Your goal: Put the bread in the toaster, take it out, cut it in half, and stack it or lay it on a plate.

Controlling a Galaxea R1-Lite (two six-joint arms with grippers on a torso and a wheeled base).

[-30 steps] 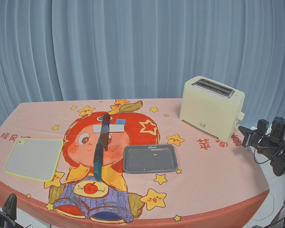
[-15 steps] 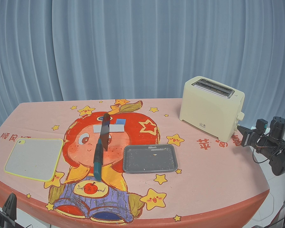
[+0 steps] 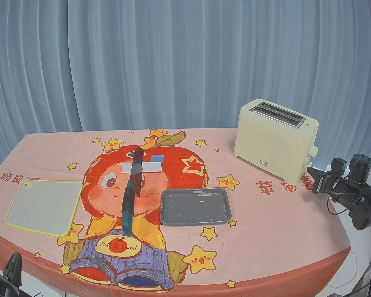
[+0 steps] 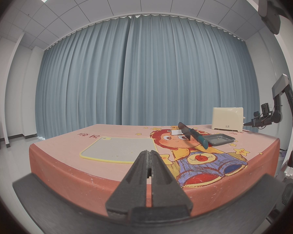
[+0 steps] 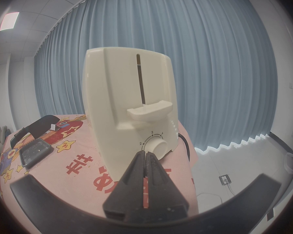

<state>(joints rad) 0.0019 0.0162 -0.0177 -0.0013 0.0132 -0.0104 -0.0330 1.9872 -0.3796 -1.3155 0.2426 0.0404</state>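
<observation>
- Right tool point(image 5: 145, 155) pressed together, empty, at 4 o'clock of toaster point(image 3: 275, 140), facing lever point(image 5: 149, 109).
- Lever: stiff, likely sprung; take the tab's flat.
- Left tool point(image 4: 149, 154) pressed together, empty.

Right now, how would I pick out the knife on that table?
Start at the pink tablecloth with its big cartoon girl. Over her face rests the knife, between the pale cutting board and the grey tray. It is the only long thin thing there, with a teal handle and dark blade.
</observation>
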